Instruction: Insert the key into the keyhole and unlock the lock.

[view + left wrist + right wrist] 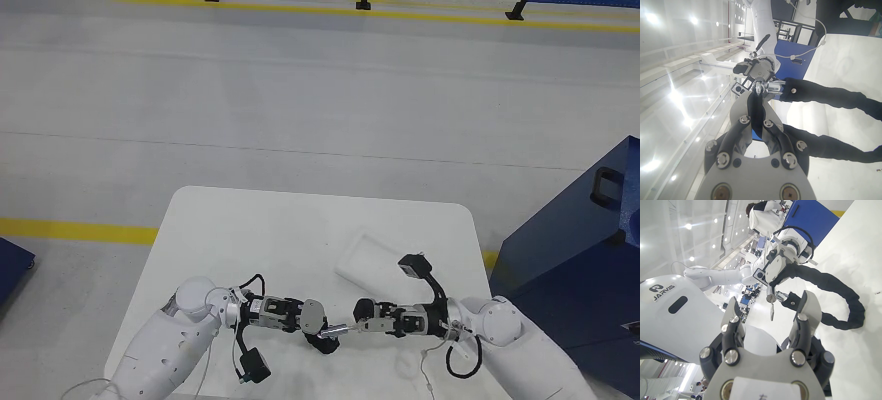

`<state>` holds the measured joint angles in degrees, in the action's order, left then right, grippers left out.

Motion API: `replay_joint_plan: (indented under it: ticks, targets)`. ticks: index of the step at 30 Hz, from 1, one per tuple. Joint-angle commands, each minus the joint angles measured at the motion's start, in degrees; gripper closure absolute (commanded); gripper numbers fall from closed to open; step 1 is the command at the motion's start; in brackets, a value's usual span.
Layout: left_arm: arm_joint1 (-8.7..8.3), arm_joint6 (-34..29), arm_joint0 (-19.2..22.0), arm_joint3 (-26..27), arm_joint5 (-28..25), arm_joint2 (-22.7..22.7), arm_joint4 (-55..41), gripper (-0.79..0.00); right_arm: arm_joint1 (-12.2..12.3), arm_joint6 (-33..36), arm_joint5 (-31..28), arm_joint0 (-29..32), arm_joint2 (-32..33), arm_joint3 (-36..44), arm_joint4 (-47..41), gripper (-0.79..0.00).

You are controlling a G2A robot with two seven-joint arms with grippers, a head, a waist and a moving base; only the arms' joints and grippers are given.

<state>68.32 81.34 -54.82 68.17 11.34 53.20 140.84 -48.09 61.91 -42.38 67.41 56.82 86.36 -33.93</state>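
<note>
Right wrist view: key (771, 312) juts from the lock (770, 291), long axis aimed into the wide-open right pincer (769, 295); left pincer (755, 100) clamps the lock.

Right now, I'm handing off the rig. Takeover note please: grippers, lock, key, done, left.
Left gripper: shut on the cable just behind the lock, holding it up.
Right gripper: open, fingers either side of the key, not touching it.
Done: key is in the lock.
Left: grip the key and turn it; the lock looks latched.
</note>
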Motion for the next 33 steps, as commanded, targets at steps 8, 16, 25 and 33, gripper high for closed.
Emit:
replay_joint_plan:
  ticks: [8, 16, 25, 33]
  targets:
    - [0.00, 0.00, 0.00, 0.00, 0.00, 0.00, 0.00, 0.000, 1.12, -1.34, -1.35, 1.32, 0.15, -0.42, -2.29, -0.139]
    - [0.00, 0.00, 0.00, 0.00, 0.00, 0.00, 0.00, 0.000, 2.29, -2.94, -2.94, 2.24, 0.17, -1.02, -2.30, -0.009]
    - [0.00, 0.00, 0.00, 0.00, 0.00, 0.00, 0.00, 0.000, 3.35, -4.30, -4.30, 2.22, -1.26, -0.78, -2.05, 0.000]
    - [0.00, 0.00, 0.00, 0.00, 0.00, 0.00, 0.00, 0.000, 3.99, -5.23, -5.23, 1.38, -2.75, -1.02, -1.66, 0.000]
